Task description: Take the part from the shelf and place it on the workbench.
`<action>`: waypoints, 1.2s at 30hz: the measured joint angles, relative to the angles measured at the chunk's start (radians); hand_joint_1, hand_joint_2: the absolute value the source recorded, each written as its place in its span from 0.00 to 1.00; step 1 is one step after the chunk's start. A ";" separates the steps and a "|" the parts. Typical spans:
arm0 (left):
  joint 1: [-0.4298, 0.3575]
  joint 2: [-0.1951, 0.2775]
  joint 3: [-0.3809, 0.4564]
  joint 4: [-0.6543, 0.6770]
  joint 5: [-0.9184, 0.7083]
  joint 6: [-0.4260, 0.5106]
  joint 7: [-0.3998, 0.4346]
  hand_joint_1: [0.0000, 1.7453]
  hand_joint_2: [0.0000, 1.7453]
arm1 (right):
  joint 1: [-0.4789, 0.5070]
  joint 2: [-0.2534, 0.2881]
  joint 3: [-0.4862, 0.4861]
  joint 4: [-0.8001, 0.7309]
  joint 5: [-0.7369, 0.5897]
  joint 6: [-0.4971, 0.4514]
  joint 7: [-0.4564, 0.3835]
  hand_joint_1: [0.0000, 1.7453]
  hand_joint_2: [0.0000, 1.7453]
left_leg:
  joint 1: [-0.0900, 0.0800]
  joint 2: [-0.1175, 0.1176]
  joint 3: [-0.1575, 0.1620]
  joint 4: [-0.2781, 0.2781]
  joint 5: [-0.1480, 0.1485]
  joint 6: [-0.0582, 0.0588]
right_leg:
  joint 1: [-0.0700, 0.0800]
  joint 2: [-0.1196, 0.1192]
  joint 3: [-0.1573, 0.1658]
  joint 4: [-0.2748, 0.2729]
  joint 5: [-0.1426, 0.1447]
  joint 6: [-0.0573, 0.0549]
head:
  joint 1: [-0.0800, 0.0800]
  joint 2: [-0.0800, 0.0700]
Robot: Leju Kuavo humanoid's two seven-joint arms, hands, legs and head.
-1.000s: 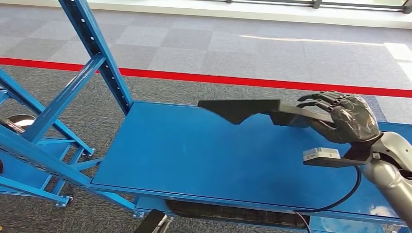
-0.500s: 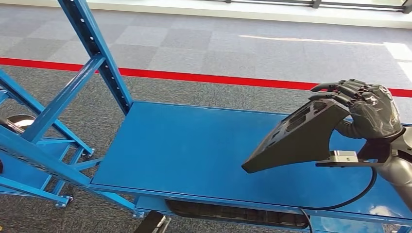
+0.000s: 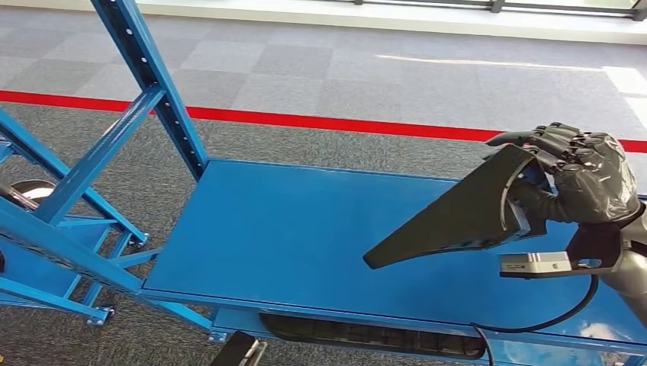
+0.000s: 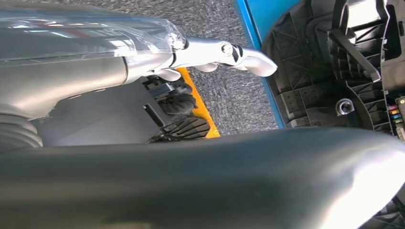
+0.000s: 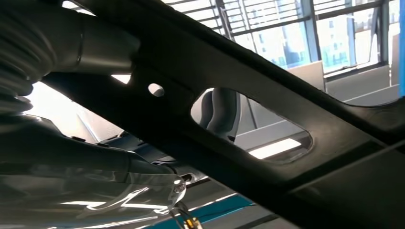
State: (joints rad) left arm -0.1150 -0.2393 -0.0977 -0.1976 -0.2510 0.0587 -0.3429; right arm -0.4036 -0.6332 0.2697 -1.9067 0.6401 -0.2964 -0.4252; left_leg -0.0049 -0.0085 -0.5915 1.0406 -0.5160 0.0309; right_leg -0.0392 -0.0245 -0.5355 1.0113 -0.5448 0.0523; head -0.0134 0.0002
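The head view looks forward and down from high on the robot onto the blue shelf [image 3: 305,236], with grey carpet and a red floor line [image 3: 320,122] beyond. The right wrist view sits very close behind the black part [image 5: 267,138], facing up toward windows (the part also shows in the head view [image 3: 458,217]). The left wrist view looks down at carpet beside the shelf edge [image 4: 250,28].

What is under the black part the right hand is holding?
The part hangs tilted in the right hand, with the blue shelf top beneath it. The shelf around it looks bare. The strip directly beneath the part is covered, so whether its low tip touches cannot be told.
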 joint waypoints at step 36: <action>0.002 0.005 0.027 0.000 0.001 0.023 -0.015 0.00 0.00 | -0.005 0.007 0.166 -0.234 -0.036 0.045 -0.087 1.00 1.00 | 0.000 0.000 0.000 0.000 0.000 0.000 | 0.000 0.000 0.000 0.000 0.000 0.000 | 0.000 0.000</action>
State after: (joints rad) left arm -0.1132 -0.2342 -0.0710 -0.1976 -0.2501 0.0812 -0.3578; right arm -0.4086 -0.6264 0.4354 -2.1405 0.6044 -0.2518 -0.5122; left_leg -0.0047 -0.0085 -0.5916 1.0404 -0.5161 0.0308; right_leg -0.0391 -0.0244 -0.5358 1.0113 -0.5451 0.0520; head -0.0134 0.0004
